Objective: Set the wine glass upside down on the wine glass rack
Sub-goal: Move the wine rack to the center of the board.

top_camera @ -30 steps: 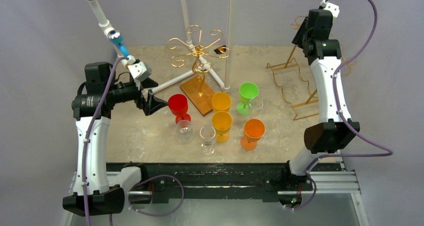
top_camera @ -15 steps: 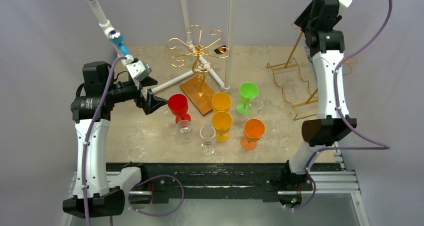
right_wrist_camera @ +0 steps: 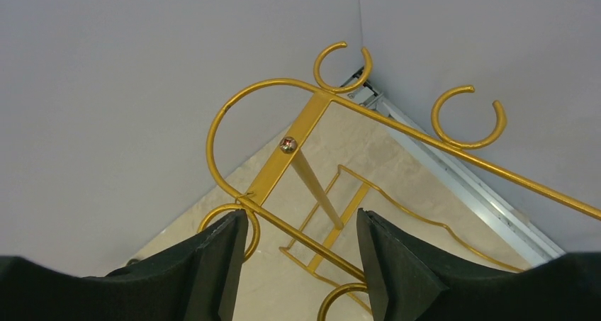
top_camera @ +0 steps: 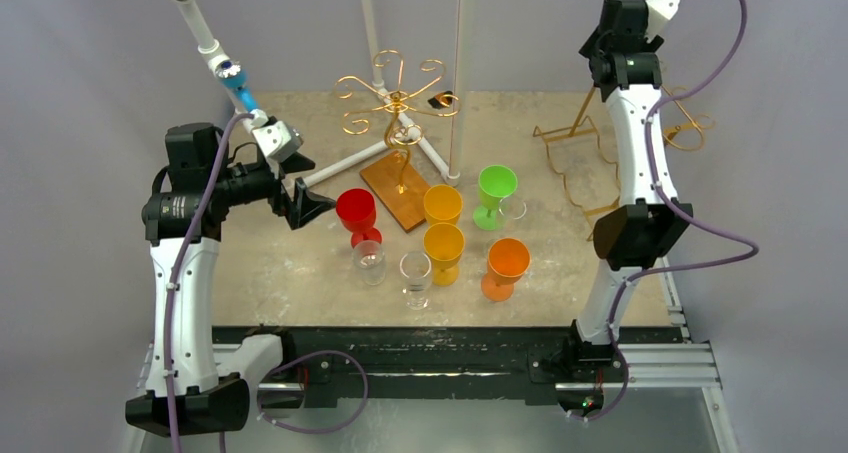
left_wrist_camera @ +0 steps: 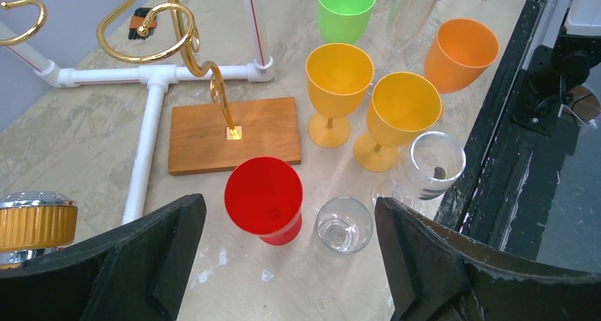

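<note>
Eight glasses stand upright on the bench, all gathered on the near and right sides of the wooden base. That base carries the wine glass rack, whose gold curls rise above it with nothing on them.

The red glass stands just off the base's near edge, with a small clear wine glass just beside it on the side away from the base. One amber glass stands close by the base's right edge. A second amber glass is nearer the arms, and a second clear wine glass stands close against it. The green glass, a third clear wine glass and the orange glass stand farther right of the base.

Left of the base, the left tool hangs above the bench near the red glass, its fingers spread wide and holding nothing.

Well to the right of the base and raised high, the right tool faces a second gold wire rack. Its fingers are apart with nothing gripped, and I cannot tell whether they touch the wire.
</note>
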Robot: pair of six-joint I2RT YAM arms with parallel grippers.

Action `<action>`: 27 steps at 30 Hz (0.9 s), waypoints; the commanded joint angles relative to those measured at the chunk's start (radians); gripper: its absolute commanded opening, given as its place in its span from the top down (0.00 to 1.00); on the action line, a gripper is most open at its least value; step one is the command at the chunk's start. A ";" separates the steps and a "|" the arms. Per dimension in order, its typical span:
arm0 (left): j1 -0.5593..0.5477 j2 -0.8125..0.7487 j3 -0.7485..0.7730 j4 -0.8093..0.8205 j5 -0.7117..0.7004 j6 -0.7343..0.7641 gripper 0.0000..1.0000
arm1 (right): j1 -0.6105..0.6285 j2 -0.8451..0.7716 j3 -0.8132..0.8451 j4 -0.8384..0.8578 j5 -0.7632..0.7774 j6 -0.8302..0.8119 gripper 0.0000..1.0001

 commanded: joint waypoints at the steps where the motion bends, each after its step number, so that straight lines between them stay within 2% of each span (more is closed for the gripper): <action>1: 0.002 0.003 -0.010 0.009 0.011 0.029 0.03 | -0.002 -0.017 0.051 0.016 0.042 0.013 0.34; 10: 0.001 0.009 -0.020 -0.015 0.016 0.061 0.03 | -0.063 0.045 0.137 0.003 0.005 0.032 0.34; 19: 0.001 0.008 0.000 -0.029 0.023 0.057 0.03 | -0.063 0.092 0.112 0.001 -0.045 0.053 0.41; 27: 0.001 0.006 0.000 -0.036 0.019 0.062 0.04 | -0.064 0.133 0.189 -0.019 -0.104 0.061 0.43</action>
